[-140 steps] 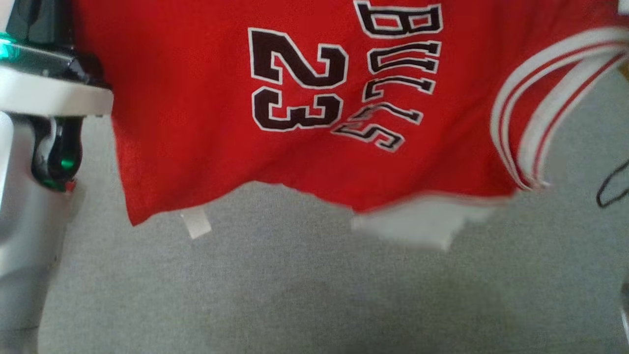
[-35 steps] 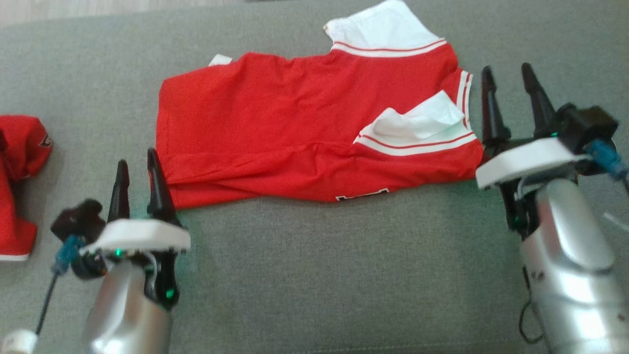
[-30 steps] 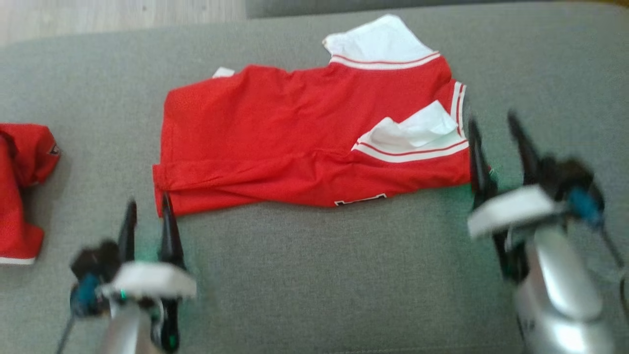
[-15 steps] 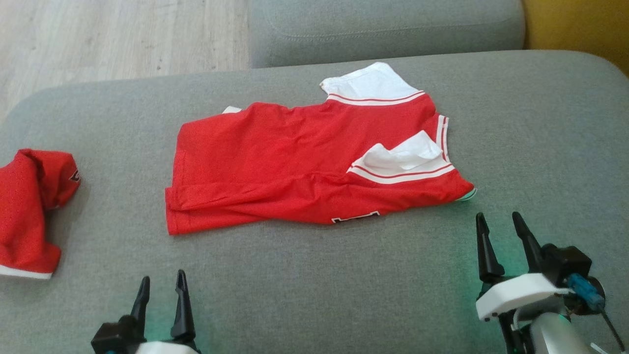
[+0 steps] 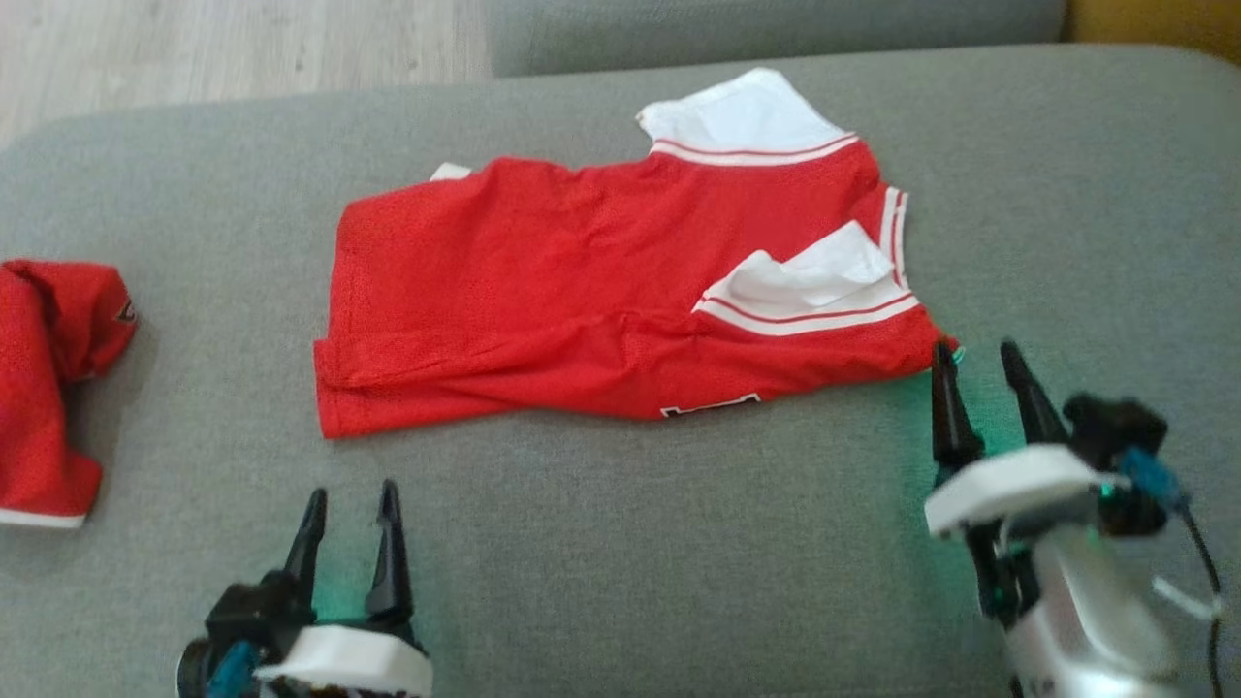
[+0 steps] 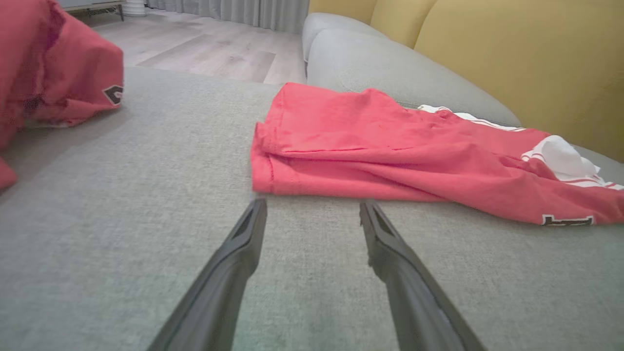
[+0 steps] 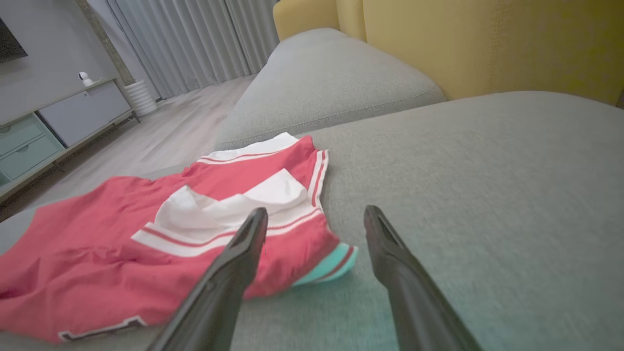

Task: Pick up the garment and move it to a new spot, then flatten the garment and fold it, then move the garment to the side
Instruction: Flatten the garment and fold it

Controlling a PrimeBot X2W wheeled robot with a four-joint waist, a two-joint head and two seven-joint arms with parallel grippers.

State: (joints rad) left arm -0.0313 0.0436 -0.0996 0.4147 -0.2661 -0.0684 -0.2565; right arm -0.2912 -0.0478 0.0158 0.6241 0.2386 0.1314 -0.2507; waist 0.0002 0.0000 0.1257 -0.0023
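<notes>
Since both the left claw (image 5: 351,492) and right claw (image 5: 974,351) gape empty near the garment (image 5: 582,291) (layers stacked loosely), a shallow pinch may catch one layer — undoing the fold.

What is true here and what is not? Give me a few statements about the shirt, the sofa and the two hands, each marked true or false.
1. The red shirt lies on the grey sofa. True.
2. The left hand grips the shirt. False: it is open, short of the shirt's edge and holding nothing.
3. The right hand is open, close to the shirt's corner. True.
4. Another red cloth lies on the shirt's right. False: it lies on the left.
</notes>
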